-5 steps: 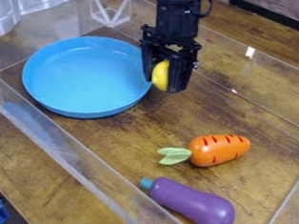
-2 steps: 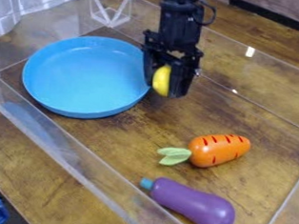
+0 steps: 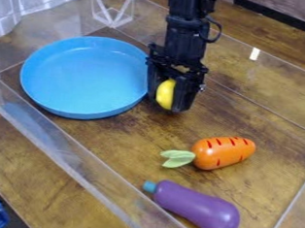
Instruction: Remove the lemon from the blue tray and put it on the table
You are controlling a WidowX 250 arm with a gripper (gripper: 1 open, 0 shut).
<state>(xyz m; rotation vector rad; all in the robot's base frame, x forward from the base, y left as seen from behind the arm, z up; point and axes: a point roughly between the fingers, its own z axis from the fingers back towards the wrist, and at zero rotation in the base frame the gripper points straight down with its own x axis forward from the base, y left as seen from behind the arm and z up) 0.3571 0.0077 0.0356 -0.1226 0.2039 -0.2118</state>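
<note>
Camera view: no legible writing. Gripper [image 3: 169,96] pinches lemon [image 3: 164,92], just right of blue tray [image 3: 66,77] rim, over table [image 3: 266,103]. Tray holds nothing.

Just beside my gripper [image 3: 171,96] on one side rises the rim of the blue tray [image 3: 65,96]. On the other side the table [image 3: 266,99] is bare and I can pass. Nearer the camera, the carrot [image 3: 222,152] and the eggplant [image 3: 196,208] block the way. Clear walls [image 3: 74,169] close the edges.
</note>
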